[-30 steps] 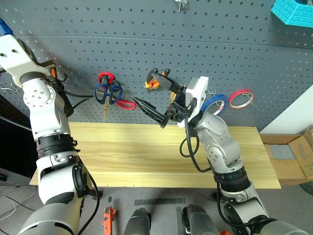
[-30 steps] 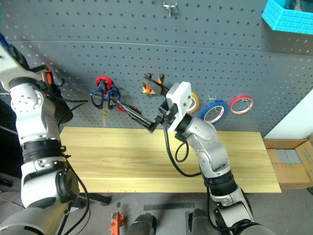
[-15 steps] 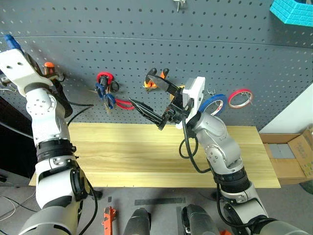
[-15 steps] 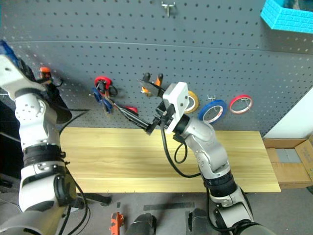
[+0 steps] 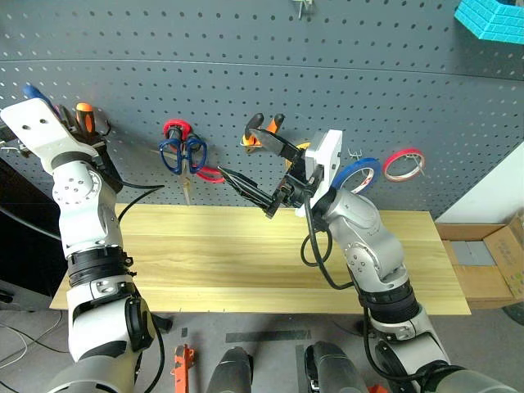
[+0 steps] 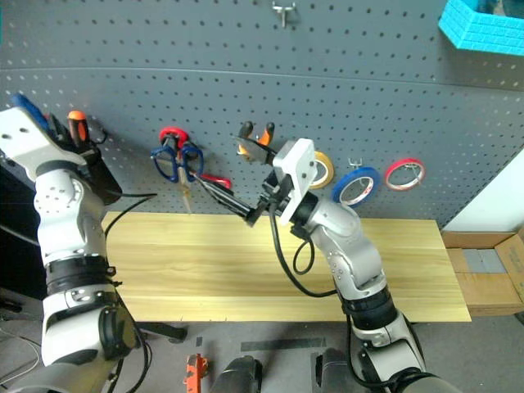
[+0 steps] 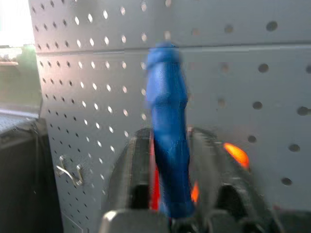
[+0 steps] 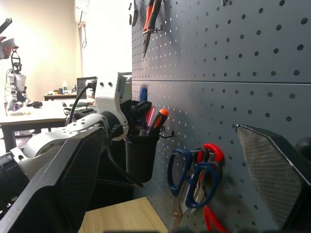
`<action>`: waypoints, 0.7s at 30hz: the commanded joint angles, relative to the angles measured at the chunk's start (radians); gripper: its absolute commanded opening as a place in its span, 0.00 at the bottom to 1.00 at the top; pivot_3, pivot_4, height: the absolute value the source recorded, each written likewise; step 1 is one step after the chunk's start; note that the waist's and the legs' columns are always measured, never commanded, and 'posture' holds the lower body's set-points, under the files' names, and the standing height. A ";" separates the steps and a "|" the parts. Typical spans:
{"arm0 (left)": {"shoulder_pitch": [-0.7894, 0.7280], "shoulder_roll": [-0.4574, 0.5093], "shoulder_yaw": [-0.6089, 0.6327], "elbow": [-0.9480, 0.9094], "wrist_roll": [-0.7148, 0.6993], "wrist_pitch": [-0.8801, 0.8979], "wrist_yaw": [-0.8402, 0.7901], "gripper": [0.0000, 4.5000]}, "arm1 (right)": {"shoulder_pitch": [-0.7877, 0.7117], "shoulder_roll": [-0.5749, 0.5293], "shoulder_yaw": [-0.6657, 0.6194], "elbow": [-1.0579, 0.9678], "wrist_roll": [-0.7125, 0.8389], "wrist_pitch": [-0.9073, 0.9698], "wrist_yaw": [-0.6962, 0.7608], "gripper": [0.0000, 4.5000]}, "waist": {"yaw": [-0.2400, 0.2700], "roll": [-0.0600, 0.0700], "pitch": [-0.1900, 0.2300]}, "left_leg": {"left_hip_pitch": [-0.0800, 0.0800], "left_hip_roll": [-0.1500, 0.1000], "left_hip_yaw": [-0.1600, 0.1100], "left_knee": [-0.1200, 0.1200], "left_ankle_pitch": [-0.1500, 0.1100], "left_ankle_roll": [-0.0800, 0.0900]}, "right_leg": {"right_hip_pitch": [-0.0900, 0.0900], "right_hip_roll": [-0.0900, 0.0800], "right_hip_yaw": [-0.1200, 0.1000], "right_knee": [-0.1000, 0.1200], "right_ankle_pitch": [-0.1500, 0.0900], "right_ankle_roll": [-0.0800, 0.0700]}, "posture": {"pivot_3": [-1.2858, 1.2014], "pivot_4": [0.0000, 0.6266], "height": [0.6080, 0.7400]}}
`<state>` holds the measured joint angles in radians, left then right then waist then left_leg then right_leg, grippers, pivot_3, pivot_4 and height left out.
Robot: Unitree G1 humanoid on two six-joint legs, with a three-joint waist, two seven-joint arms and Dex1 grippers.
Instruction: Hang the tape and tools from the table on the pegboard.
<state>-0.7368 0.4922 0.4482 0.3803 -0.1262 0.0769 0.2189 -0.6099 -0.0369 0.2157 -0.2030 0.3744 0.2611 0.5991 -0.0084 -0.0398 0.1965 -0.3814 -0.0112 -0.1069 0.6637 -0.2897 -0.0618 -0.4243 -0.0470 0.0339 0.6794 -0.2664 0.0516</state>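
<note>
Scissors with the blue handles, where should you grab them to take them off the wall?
Probably the silver blades just under the handles, coming straight from the front. The scissors hang by their handle loops on the pegboard, blades pointing down and free, so lifting should unhook them.

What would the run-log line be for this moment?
scissors: hung on pegboard | pliers: hung | blue tape: hung | right gripper: open, empty | table: bare

Blue handle upright between hand fingers, pegboard behind.
</note>
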 commanded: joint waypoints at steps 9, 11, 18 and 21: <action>-0.017 0.007 0.004 -0.045 -0.022 0.019 -0.005 0.99 | -0.016 -0.006 -0.013 -0.040 0.003 -0.013 -0.013 1.00 | 0.000 0.000 0.000 | 0.000 0.000 0.000 0.000 0.000 0.000 | 0.000 0.000 0.000 0.000 0.000 0.000 | 0.54 0.33 1.00; 0.004 -0.003 0.008 -0.075 -0.040 0.046 -0.016 0.99 | -0.015 -0.012 -0.017 -0.042 0.004 -0.013 -0.011 1.00 | 0.000 0.000 0.000 | 0.000 0.000 0.000 0.000 0.000 0.000 | 0.000 0.000 0.000 0.000 0.000 0.000 | 0.54 0.33 1.00; 0.176 -0.051 -0.024 -0.397 -0.055 0.155 -0.044 0.99 | 0.043 -0.101 -0.027 -0.088 0.015 0.008 0.027 1.00 | -0.001 0.000 0.000 | 0.000 0.001 -0.001 -0.001 0.000 -0.001 | 0.000 0.000 0.001 -0.002 0.000 0.000 | 0.54 0.30 1.00; 0.293 -0.079 -0.092 -0.649 -0.026 0.221 -0.049 0.99 | 0.077 -0.151 -0.041 -0.128 0.018 0.007 0.040 1.00 | 0.000 0.000 0.000 | -0.001 0.002 0.000 -0.001 0.000 -0.001 | 0.000 -0.001 0.002 -0.003 0.000 0.000 | 0.54 0.30 1.00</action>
<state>-0.4536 0.4174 0.3909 -0.1132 -0.1738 0.2788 0.1773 -0.5289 -0.1833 0.2012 -0.2667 0.3758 0.2739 0.6308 -0.0081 -0.0396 0.1969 -0.3823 -0.0087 -0.1073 0.6622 -0.2897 -0.0623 -0.4244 -0.0485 0.0361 0.6761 -0.2664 0.0517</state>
